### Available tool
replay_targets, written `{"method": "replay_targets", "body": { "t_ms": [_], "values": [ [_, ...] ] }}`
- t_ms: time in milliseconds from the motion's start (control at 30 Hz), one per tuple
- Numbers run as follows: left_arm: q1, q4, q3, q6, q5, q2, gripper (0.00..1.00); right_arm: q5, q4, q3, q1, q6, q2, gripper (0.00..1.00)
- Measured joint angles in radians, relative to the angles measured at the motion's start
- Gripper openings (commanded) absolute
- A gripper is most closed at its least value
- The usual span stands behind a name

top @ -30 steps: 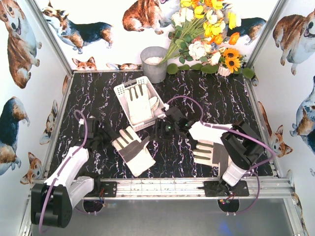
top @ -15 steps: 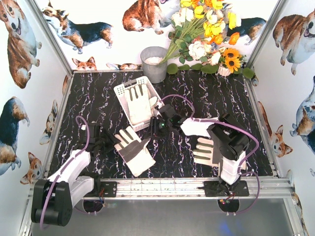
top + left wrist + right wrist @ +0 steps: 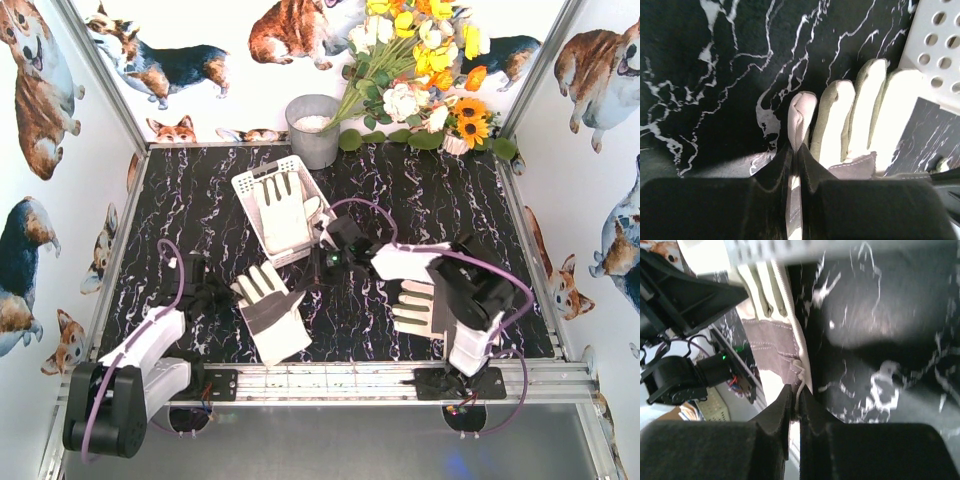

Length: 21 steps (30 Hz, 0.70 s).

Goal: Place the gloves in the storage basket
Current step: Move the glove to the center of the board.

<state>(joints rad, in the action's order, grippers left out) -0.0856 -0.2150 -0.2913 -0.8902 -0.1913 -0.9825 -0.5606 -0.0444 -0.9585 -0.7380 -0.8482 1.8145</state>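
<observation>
black marble table (image 3: 200,200) | left fingers (image 3: 776,167) pinch glove (image 3: 275,320) | right fingers (image 3: 779,412) pinch glove edge

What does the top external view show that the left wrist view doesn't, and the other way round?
Only top external: one glove lying in the storage basket, a third glove partly under the right arm, and the grey bucket and flowers at the back.
Only left wrist: close up, the left fingers shut on an outer finger of the near glove.
Both: the near glove on the black marbled table, and part of the basket beside its fingertips.
</observation>
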Motion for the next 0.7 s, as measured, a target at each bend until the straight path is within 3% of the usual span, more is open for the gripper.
{"method": "replay_targets", "body": {
  "t_ms": [133, 367, 700],
  "values": [
    [-0.057, -0.001, -0.013, 0.02, -0.015, -0.029, 0.0, 0.006, 0.087, 0.063, -0.001, 0.004, -0.111, 0.0],
    [-0.362, 0.005, -0.103, 0.001, 0.111, -0.091, 0.0, 0.094, 0.234, 0.218, 0.005, 0.008, -0.358, 0.0],
    [-0.599, 0.17, -0.22, -0.088, 0.261, -0.338, 0.0, 0.248, 0.393, 0.322, 0.088, 0.008, -0.543, 0.0]
  ]
}}
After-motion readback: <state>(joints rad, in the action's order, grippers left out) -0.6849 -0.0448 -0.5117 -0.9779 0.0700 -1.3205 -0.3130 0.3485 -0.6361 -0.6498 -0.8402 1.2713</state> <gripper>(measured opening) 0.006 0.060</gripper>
